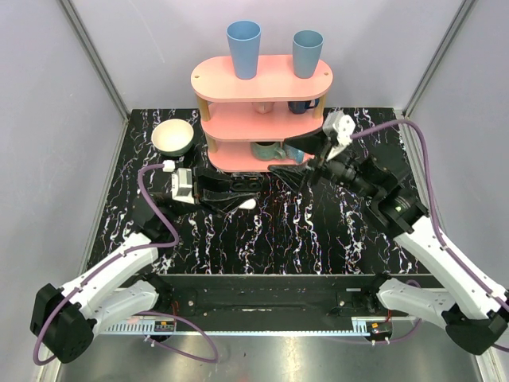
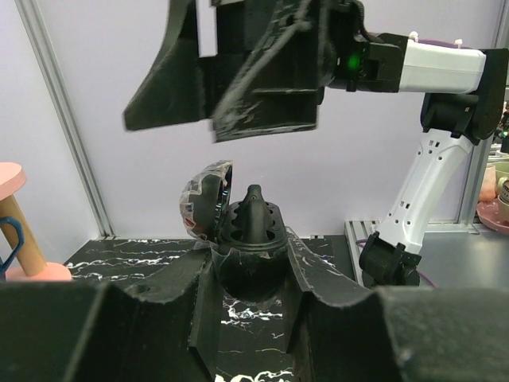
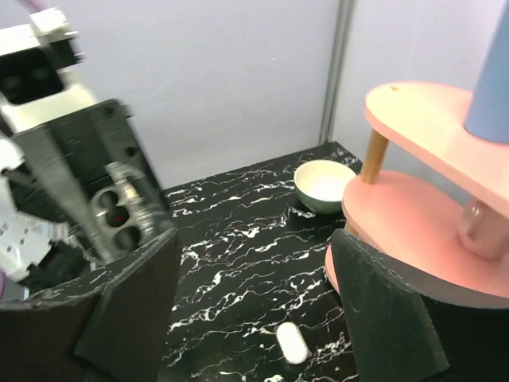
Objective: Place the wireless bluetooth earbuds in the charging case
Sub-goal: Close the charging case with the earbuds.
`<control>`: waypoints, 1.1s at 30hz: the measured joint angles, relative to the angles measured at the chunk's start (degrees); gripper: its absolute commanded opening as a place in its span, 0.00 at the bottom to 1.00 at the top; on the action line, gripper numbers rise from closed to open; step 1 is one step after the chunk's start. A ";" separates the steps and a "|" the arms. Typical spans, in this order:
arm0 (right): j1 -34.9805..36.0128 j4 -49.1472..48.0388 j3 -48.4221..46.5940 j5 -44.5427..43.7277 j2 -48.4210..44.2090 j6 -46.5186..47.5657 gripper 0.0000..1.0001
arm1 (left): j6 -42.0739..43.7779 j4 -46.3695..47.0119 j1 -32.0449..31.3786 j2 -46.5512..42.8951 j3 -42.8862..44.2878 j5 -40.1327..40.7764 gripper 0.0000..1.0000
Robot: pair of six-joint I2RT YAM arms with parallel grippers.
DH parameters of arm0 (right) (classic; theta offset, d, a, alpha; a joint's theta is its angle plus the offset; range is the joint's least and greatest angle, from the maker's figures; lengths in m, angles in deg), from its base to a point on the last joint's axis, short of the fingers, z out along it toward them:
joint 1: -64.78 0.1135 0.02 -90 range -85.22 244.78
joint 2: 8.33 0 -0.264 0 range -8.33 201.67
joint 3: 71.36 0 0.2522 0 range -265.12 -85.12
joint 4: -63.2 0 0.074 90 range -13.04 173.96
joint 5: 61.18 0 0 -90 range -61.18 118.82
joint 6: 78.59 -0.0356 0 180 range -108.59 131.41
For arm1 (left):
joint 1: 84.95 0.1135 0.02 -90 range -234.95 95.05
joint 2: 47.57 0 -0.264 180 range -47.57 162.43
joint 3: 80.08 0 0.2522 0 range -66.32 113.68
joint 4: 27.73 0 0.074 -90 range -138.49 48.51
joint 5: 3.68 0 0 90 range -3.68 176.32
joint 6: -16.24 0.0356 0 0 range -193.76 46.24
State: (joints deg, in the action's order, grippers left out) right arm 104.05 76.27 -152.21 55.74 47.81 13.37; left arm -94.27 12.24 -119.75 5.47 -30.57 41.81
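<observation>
The left claw [image 1: 242, 192] is clamped on the case [image 2: 250, 239], which is dark, with its lid tipped back and sockets showing, above the middle of the worktop [image 1: 318, 239], toward its far edge; a white oblong piece [image 1: 248, 204] — earbud or not, I cannot tell — lies on the worktop, far below that claw. The right claw [image 1: 280, 157] hangs spread and empty above the case, by the pink shelf [image 1: 262, 79].

The desk [image 1: 334, 239] is glossy black with white marble veining. The charging case [image 2: 253, 243] is dark shiny plastic with a mirror-like lid. The pink rack [image 1: 270, 79] is smooth and matt, on bare wooden posts [image 3: 375, 155]. The bowl [image 3: 316, 204] is glazed.
</observation>
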 measured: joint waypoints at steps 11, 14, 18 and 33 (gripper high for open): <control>0.00 0.11 -4.13 -6.82 11.13 -14.47 0.94 | 0.13 -1.68 -0.42 -0.13 0.00 -0.92 0.00; 0.00 0.39 -4.13 -6.97 11.89 -15.96 0.95 | 0.17 -1.90 -0.85 0.31 0.00 -1.42 0.00; 0.09 0.50 -4.15 -6.69 11.93 -16.37 0.95 | 0.52 -2.58 -1.18 1.11 0.17 -1.86 0.00; 0.96 5.03 -3.74 -0.96 10.27 -14.08 0.96 | 0.55 -3.96 -2.10 5.20 2.54 -2.14 0.00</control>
State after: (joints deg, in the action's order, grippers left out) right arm 105.01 81.30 -155.94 54.78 58.09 -0.71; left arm -93.72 8.29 -121.85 10.67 -28.04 39.67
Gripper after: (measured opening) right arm 0.957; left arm 0.329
